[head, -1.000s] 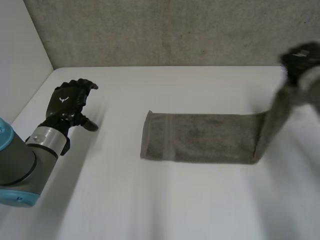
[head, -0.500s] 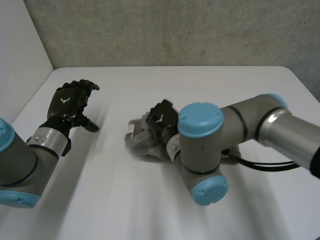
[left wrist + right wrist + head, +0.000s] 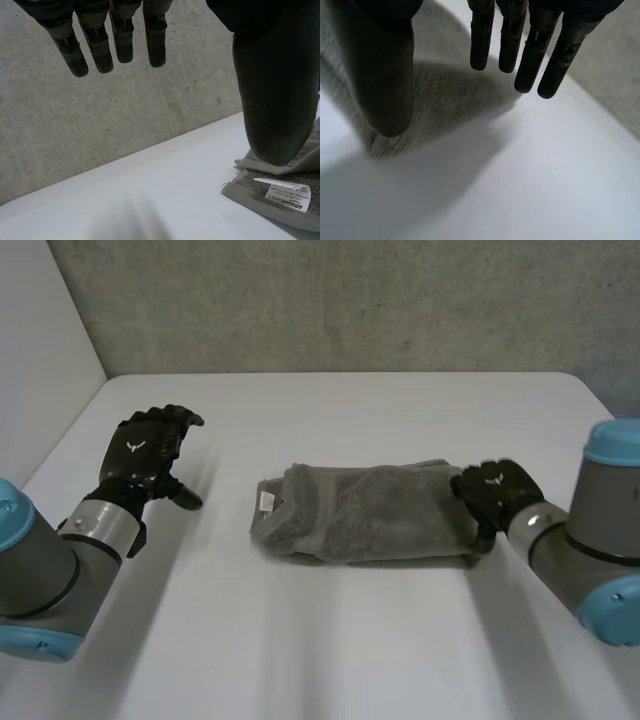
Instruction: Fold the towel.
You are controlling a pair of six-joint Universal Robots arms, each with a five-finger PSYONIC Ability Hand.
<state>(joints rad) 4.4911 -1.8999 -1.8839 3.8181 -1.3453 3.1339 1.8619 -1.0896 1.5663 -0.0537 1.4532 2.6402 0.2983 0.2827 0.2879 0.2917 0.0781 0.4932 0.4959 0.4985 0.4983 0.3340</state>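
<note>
**Operator:** Entry one, the cloth. Where is it?

**Spotter:** Towel [image 3: 370,515]: a grey folded bundle, flat on the white table [image 3: 340,650]. The layers are uneven. A white label [image 3: 287,192] is turned up at one end.

**Operator:** Entry two, the hands.

**Spotter:** Right hand [image 3: 497,495]: at the towel's end opposite the label. I cannot tell whether it is touching or just beside. Its fingers [image 3: 530,55] are straight, the thumb is spread away, and it is clamped on nothing. Left hand [image 3: 148,448]: well apart from the towel's label end, fingers [image 3: 100,45] straight and apart, holding nothing.

**Operator:** Entry three, hazards.

**Spotter:**
- The upper layer sits skewed. If you drag the right hand off along the cloth, a fingertip could catch and pull the fold open.
- The label end looks loose. A further fold driven from one end alone would likely bunch the bundle instead of doubling it.
- Pushing instead of lifting would probably slide the whole towel on the smooth top.

**Operator:** Entry four, edges and room.

**Spotter:** There is bare table on every side of the towel. It is widest on the side toward the robot. Past the towel's far side the table ends at a grey wall [image 3: 350,300]. Past the right hand's end the table edge is nearer. I judge you should lift clear upward first.
</note>
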